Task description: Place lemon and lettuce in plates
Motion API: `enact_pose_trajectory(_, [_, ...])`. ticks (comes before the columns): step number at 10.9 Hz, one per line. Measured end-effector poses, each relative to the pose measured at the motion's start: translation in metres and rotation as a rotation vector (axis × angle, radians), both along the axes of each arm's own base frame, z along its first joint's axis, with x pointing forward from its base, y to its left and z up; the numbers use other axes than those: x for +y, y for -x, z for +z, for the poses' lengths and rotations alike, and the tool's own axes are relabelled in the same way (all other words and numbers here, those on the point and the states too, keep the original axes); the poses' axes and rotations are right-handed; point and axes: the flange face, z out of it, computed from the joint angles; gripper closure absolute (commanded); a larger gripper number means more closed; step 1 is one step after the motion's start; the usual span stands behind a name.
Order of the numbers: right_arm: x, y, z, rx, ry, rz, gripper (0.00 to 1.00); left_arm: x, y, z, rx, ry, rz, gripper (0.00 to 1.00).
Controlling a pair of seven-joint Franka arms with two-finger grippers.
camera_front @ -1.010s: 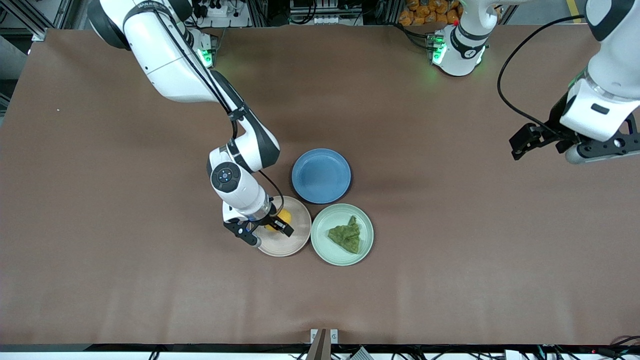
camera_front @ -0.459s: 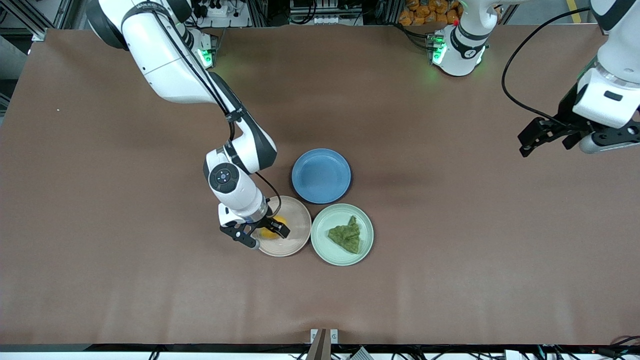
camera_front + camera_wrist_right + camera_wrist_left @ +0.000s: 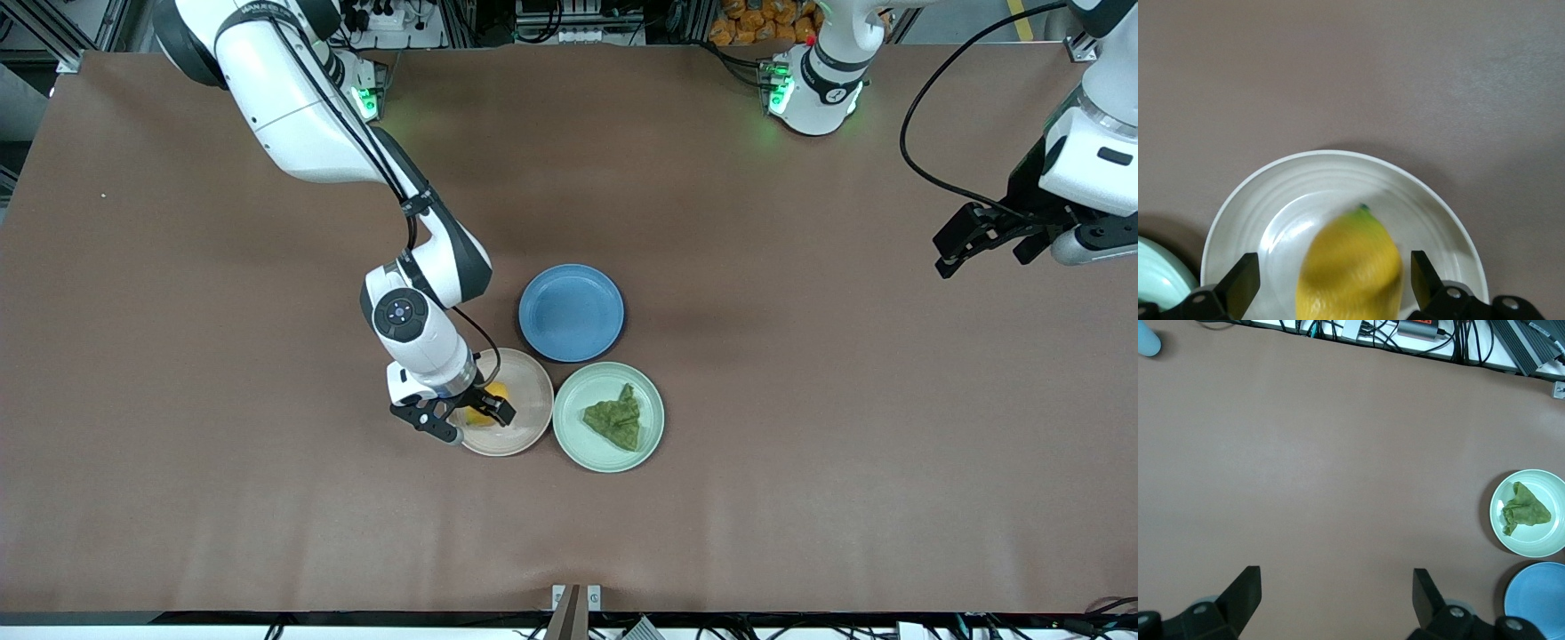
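The yellow lemon [image 3: 492,395] [image 3: 1350,267] lies in the pale beige plate [image 3: 524,420] [image 3: 1313,195]. My right gripper [image 3: 468,418] [image 3: 1335,277] hangs open just above that plate, its fingers on either side of the lemon with a gap to each. The dark green lettuce [image 3: 615,418] [image 3: 1523,509] rests in the mint green plate [image 3: 569,428] [image 3: 1540,545] beside the beige one. My left gripper [image 3: 991,244] [image 3: 1335,580] is open and holds nothing, up in the air over bare table at the left arm's end.
An empty blue plate [image 3: 571,313] [image 3: 1540,600] is close to both other plates and lies farther from the front camera. The brown table [image 3: 800,427] spreads wide around the three plates. Cables and gear line the table's edges.
My right gripper has opened and let go of the lemon, which now lies in the beige plate. The left arm has drawn back toward its own end of the table.
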Motion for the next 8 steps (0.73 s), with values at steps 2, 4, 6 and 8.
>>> enact_pose_trajectory(2, [-0.002,-0.006,0.014,0.043,0.025,-0.003,0.0,0.0,0.0,0.006,-0.009,0.001,0.0,0.0])
enact_pose_trajectory(4, [-0.017,-0.022,0.048,0.102,0.06,-0.007,0.0,0.0,0.0,0.008,-0.01,0.002,0.0,0.0])
enact_pose_trajectory(6, [-0.047,-0.037,0.077,0.156,0.093,0.037,0.0,0.0,0.001,0.01,-0.008,0.002,0.001,0.0])
enact_pose_trajectory(8, [-0.08,-0.049,0.098,0.186,0.114,0.102,0.0,0.002,0.002,0.011,0.002,0.0,0.005,0.0])
